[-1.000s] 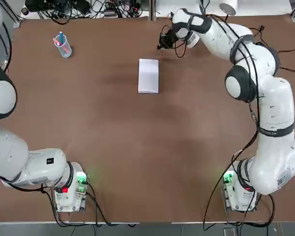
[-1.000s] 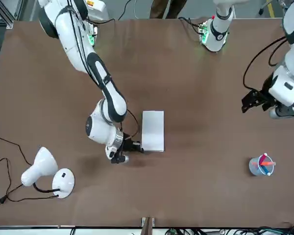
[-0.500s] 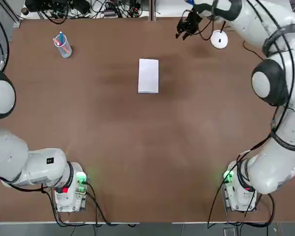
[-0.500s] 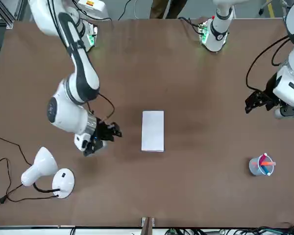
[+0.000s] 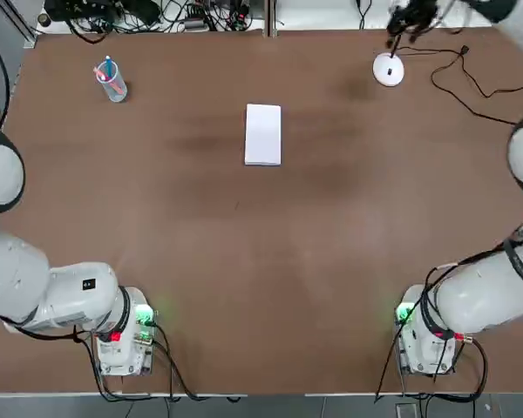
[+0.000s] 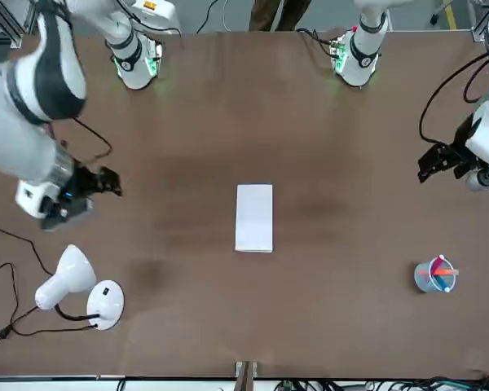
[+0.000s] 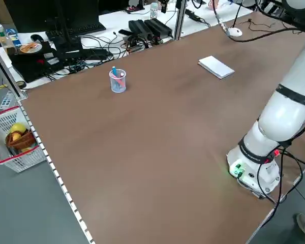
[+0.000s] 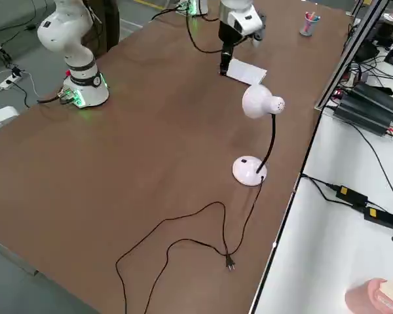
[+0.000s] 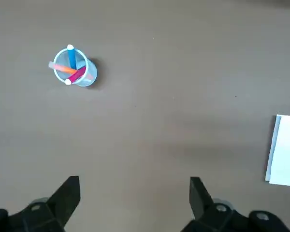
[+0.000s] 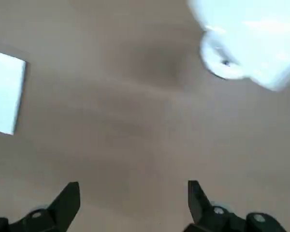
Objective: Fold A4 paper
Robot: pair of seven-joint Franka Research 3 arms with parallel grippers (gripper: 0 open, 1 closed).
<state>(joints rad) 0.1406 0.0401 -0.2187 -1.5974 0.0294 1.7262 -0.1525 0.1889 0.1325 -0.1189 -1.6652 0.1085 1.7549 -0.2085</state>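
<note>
The A4 paper (image 5: 263, 134) lies flat as a narrow white rectangle at mid-table towards the far side, also seen in the front view (image 6: 254, 217). Nothing touches it. My right gripper (image 5: 409, 17) hangs open and empty at the far right of the table, over the lamp, well away from the paper (image 10: 5, 99); its fingers (image 10: 67, 198) stand wide apart in the right wrist view. My left gripper (image 6: 434, 160) hovers open and empty at the table's left side, with the paper's edge (image 9: 285, 151) far off to its side.
A white lamp (image 5: 389, 70) with a round base and a black cord stands at the far right, its head (image 6: 69, 275) below the right gripper. A clear cup of pens (image 5: 112, 80) stands at the far left, near the left gripper (image 9: 133, 191).
My right gripper has opened and swung away from the paper's far right corner to the table's far right, above the lamp. The paper stays where it lay. The left gripper has barely shifted.
</note>
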